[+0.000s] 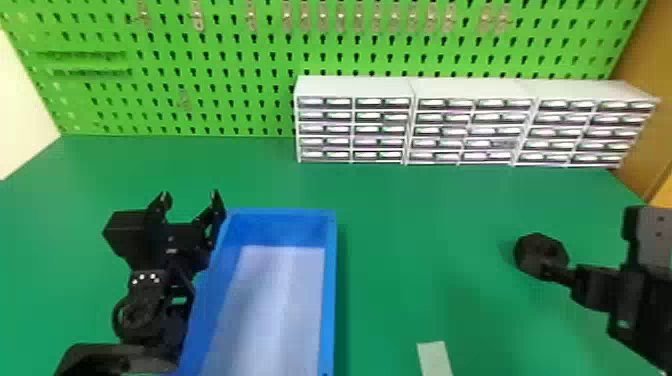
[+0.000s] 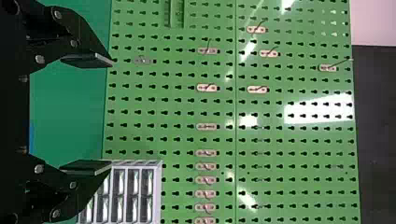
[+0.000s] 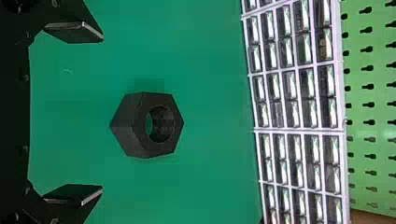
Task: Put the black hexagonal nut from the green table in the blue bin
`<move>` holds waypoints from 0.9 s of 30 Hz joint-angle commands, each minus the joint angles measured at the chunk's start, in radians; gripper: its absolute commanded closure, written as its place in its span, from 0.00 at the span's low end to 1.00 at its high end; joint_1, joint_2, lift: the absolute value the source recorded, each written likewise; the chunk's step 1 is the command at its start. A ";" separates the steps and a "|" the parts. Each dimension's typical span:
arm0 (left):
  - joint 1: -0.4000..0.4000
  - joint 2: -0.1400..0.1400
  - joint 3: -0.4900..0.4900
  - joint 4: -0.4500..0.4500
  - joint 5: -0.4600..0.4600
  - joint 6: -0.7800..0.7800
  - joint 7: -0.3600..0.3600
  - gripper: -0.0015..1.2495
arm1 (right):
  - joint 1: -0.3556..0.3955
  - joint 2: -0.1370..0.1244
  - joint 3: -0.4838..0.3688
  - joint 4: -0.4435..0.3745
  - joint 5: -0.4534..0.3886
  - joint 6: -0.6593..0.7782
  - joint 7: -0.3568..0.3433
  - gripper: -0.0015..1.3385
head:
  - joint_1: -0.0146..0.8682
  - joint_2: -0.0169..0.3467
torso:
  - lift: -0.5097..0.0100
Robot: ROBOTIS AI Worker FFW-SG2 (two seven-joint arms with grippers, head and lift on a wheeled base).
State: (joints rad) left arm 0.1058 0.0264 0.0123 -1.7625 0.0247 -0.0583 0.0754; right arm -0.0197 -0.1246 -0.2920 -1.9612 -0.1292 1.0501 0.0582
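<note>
Head view: the green table (image 1: 425, 210) spreads across my workspace, with a green pegboard (image 1: 240, 55) standing along its far side. Three white drawer cabinets (image 1: 350, 87) sit side by side against the board, from around its middle over to the right. Nearer me, the long blue bin (image 1: 327, 300) sits left of the middle, its pale bottom in sight and its near end cut off by the lower edge.

My left gripper (image 1: 191, 195) is just beside the bin's far left corner, with its two fingers spread and only air between them; I can't tell whether it touches the bin. My right gripper (image 1: 560, 276) comes in from the right edge, close over the table, and my right wrist view has its fingers wide apart, gripping nothing.

The black hexagonal nut (image 1: 537, 250) is on the table, well to the right of the bin, right by that right gripper. From the right wrist I see it ahead of the gap between the fingertips, its round hole visible. Smaller still, a pale strip (image 1: 435, 357) lies at the near edge, between bin and nut.
</note>
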 commanded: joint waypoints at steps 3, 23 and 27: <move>0.000 0.001 0.000 0.000 0.000 0.000 0.001 0.38 | -0.008 -0.006 0.002 0.001 -0.003 0.021 0.002 0.12 | 0.76 0.20 | 0.80; -0.002 0.000 -0.006 0.005 -0.003 0.000 0.001 0.38 | -0.086 -0.043 0.001 0.122 -0.086 0.073 0.008 0.12 | 0.76 0.20 | 0.80; -0.002 0.000 -0.008 0.005 -0.005 0.000 0.001 0.38 | -0.109 -0.060 0.025 0.145 -0.070 0.073 0.006 0.12 | 0.76 0.20 | 0.80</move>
State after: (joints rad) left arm 0.1043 0.0262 0.0059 -1.7583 0.0209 -0.0583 0.0767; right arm -0.1070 -0.1690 -0.2844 -1.8451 -0.1984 1.1230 0.0647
